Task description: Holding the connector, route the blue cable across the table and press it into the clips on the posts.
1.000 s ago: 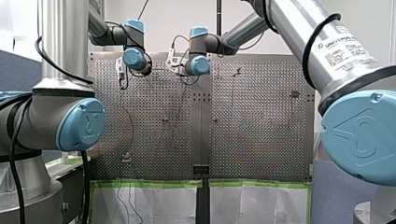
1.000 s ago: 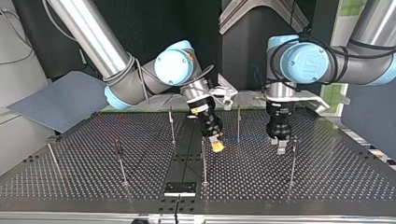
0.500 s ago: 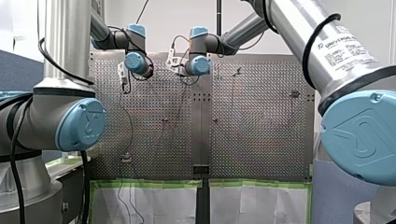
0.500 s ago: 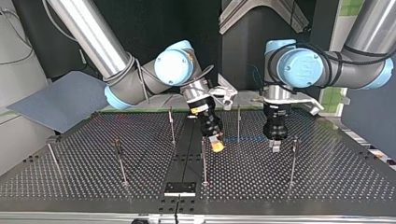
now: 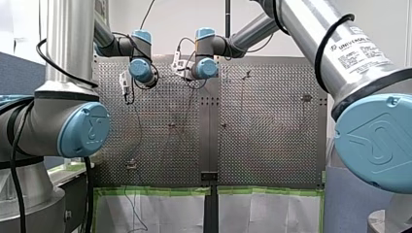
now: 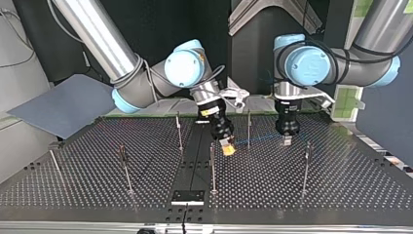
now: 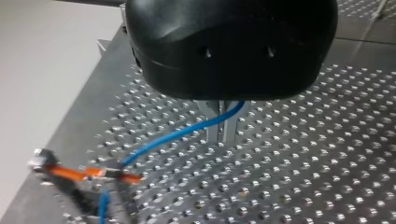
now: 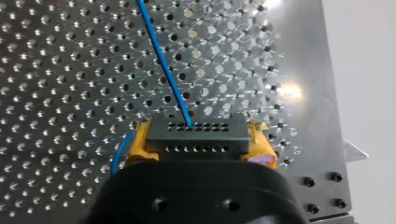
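Claw tally: two. Noted right claw clenched on black connector, yellow pads either side. Noted left claw pinched shut on cable. One blue cable, strung above surface between both claws, running on to an orange clip; cannot tell whether seated there. Six thin posts counted in top view, upright, well apart. Perforated metal surface, two plates joined at middle. Grey panel off top view's left; green tape along front view's near edge.
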Controlling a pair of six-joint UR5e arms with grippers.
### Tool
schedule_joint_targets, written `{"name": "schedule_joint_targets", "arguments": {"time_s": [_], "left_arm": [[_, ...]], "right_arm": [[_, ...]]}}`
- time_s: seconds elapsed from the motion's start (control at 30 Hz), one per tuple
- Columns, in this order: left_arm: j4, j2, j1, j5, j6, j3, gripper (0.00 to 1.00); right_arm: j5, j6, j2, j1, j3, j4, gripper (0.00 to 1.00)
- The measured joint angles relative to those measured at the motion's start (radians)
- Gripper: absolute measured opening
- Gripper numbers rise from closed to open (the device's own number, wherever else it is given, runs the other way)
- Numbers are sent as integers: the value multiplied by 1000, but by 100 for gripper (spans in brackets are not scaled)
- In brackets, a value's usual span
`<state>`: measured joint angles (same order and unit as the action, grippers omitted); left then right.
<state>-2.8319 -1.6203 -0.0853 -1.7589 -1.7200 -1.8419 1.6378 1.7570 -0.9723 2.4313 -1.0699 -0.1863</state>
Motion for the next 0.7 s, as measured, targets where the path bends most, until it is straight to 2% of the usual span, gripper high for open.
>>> {"name": "schedule_joint_targets", "arguments": {"time_s": [0.17, 0.47, 0.7], "left_arm": [[26, 0, -3, -22, 5, -44, 1], [77, -5, -8, -28, 2, -122, 1], [103, -50, -13, -26, 11, -155, 1]], "right_arm": [[5, 1, 1, 0, -16, 9, 0], [11, 0, 2, -3, -88, 10, 0], [15, -6, 2, -8, -141, 10, 0]]}}
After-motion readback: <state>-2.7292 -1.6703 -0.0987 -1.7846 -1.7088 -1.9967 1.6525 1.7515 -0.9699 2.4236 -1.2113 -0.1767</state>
